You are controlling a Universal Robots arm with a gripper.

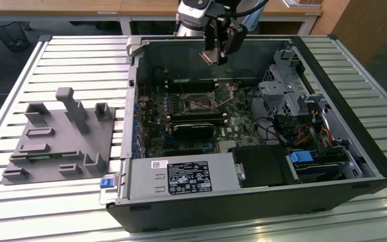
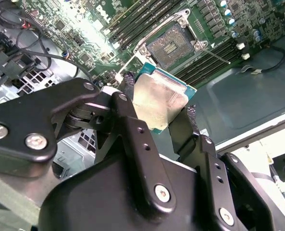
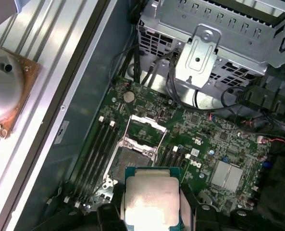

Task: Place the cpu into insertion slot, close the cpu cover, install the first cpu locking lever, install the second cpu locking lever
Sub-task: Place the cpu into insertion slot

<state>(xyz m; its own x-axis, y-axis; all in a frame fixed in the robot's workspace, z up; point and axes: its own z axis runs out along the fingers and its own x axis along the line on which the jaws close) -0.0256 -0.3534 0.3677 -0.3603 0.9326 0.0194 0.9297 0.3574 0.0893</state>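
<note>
Above the insertion slot (image 3: 132, 161), well clear of it, the jaws are closed on the cpu (image 3: 152, 197), gripping two opposite edges. The cpu cover (image 3: 146, 129) stands swung open at that slot's edge.

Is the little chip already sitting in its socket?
No, the hand holds the cpu in the air, apart from the empty insertion slot.

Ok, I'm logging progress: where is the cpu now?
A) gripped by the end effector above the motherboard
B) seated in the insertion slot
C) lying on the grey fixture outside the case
A: the end effector grips the cpu by its edges, and the insertion slot lies open and empty.
</note>
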